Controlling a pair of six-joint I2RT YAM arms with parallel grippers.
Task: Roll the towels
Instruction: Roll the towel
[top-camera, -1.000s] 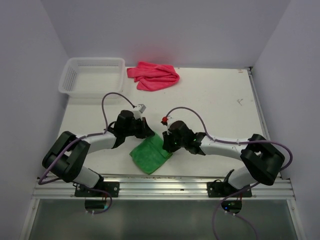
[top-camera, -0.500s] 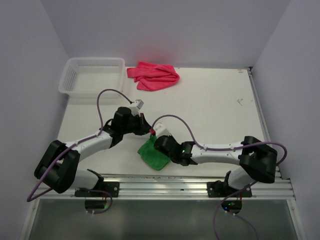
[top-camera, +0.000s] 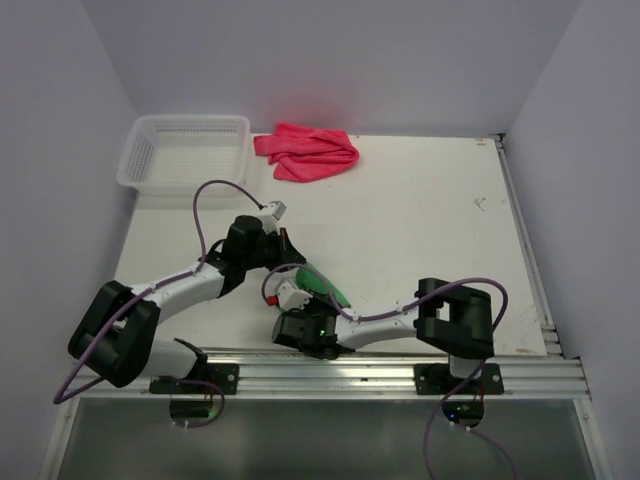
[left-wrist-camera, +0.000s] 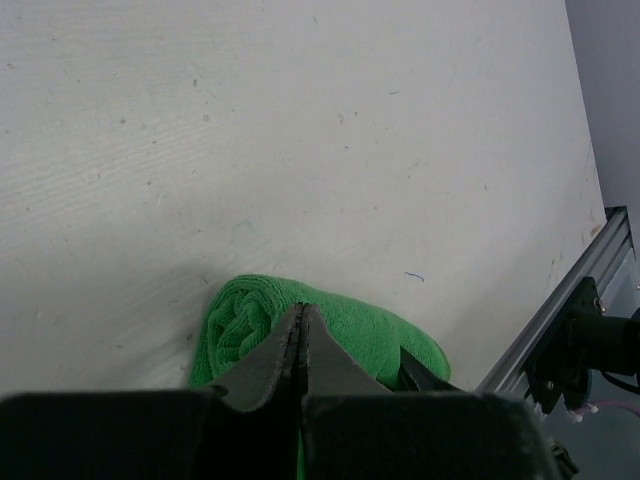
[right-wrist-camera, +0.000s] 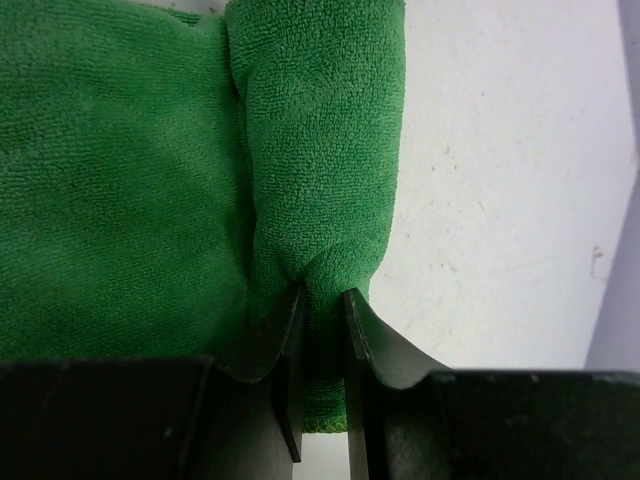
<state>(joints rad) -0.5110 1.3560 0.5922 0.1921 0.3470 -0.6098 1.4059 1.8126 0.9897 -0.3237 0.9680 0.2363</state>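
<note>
down toward the near edge of the white table (top-camera: 420, 220), just ahead of the rail. clenched on a raised fold of the green terry-cloth towel (right-wrist-camera: 130, 180) with the right gripper (right-wrist-camera: 322, 300): jaws narrow, pile bunched between them. gripping there, by the look of it, to steer the loose end round the roll.

across to the left gripper (left-wrist-camera: 300, 312): pressed together blade to blade, tips buried at the back of the roll. a sliver of green low between the fingers, so probably pinching a thin layer of cloth, though hard to swear to.

from that wrist view, a tight spiral at the towel's left end, looser and flatter toward the right. from overhead, only a slim green strip between the two wrists, mostly hidden under the right arm reaching across.

held at both ends like this, presumably, to stop the coil springing open. well started, at a guess, but not finished on the right side. risk: letting go too soon and losing the coil.

next on the list: the crumpled pink towel (top-camera: 305, 152), far back on the table beside the white plastic mesh basket (top-camera: 185, 150), well apart from both claws.
</note>
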